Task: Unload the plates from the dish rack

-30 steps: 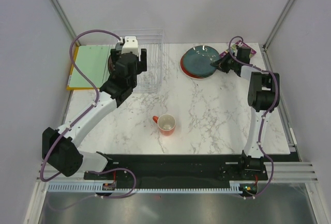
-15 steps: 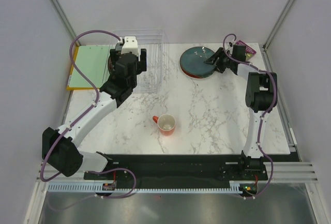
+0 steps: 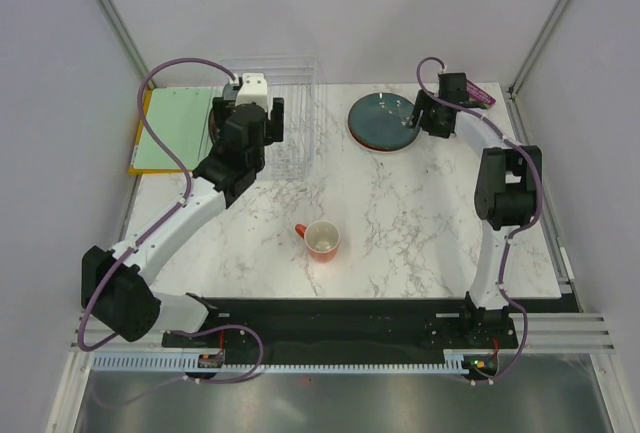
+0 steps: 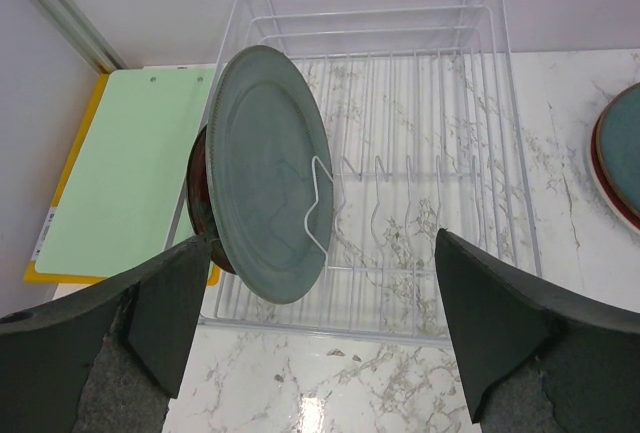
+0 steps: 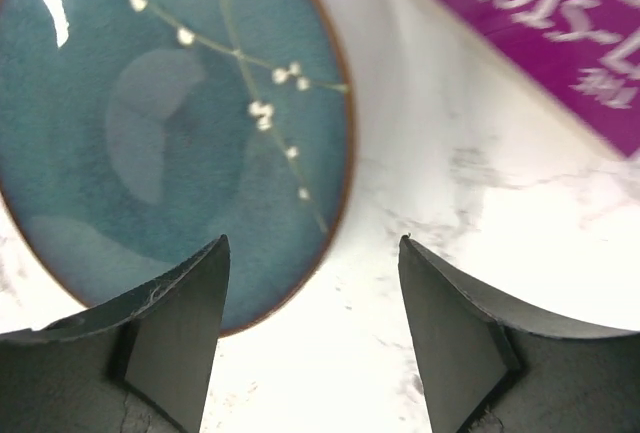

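Bare marble (image 3: 400, 213) between dish rack (image 3: 295, 118) and mug (image 3: 322, 240); green board (image 3: 175, 128) beside the rack's left side. Clear only from the left wrist: grey-teal plate (image 4: 270, 213) upright at the rack's left end, red plate (image 4: 198, 203) behind it, both ahead of the left gripper (image 4: 322, 253), fingers wide apart. Right gripper (image 5: 312, 243) spread too, empty, at the rim of the flat dark teal plate (image 5: 170, 123), near a purple packet (image 5: 540, 43).

plates (image 4: 268, 173) in dish rack (image 4: 420, 153), mug (image 3: 322, 240) before, board (image 3: 180, 128) left
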You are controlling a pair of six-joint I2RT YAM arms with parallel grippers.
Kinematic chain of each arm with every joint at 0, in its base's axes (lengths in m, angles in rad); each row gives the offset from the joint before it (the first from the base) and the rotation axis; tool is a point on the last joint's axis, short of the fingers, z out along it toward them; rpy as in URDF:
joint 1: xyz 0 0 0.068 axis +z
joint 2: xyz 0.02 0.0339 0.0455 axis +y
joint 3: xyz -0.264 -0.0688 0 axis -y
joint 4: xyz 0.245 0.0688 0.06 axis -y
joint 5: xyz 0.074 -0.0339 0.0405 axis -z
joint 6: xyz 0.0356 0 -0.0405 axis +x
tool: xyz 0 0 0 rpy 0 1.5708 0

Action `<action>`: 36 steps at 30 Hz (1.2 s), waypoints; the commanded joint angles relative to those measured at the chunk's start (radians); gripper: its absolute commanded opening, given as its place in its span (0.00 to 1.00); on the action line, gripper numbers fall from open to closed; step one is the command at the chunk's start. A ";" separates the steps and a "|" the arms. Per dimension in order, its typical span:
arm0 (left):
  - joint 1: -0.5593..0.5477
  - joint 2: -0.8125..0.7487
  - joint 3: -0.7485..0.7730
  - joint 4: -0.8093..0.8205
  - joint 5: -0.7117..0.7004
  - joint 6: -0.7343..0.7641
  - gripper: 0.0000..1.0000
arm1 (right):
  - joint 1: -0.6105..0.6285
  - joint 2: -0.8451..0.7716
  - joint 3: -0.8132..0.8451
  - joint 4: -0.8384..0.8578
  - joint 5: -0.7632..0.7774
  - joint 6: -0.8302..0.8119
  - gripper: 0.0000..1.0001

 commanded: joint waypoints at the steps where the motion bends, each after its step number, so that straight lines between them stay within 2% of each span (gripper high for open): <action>1: 0.006 -0.012 0.015 -0.004 -0.039 0.030 0.99 | -0.007 -0.073 0.039 -0.060 0.156 -0.070 0.75; 5: 0.021 -0.002 0.017 -0.002 -0.079 0.049 1.00 | -0.007 -0.133 0.002 -0.063 0.158 -0.061 0.76; 9: 0.101 0.047 0.053 -0.015 -0.104 0.061 1.00 | -0.001 -0.223 -0.091 -0.046 0.112 -0.058 0.76; 14: 0.197 0.133 0.095 -0.004 -0.065 0.052 1.00 | 0.019 -0.355 -0.203 -0.006 0.058 -0.052 0.76; 18: 0.263 0.166 0.110 0.010 0.022 0.023 1.00 | 0.025 -0.420 -0.286 0.018 0.034 -0.046 0.77; 33: 0.291 0.383 0.233 0.008 0.112 -0.040 0.93 | 0.034 -0.463 -0.389 0.049 -0.012 -0.046 0.76; 35: 0.291 0.406 0.256 0.008 0.113 -0.037 0.88 | 0.033 -0.463 -0.403 0.055 -0.011 -0.046 0.76; 36: 0.293 0.413 0.262 0.007 0.111 -0.031 0.81 | 0.034 -0.461 -0.408 0.053 -0.012 -0.046 0.75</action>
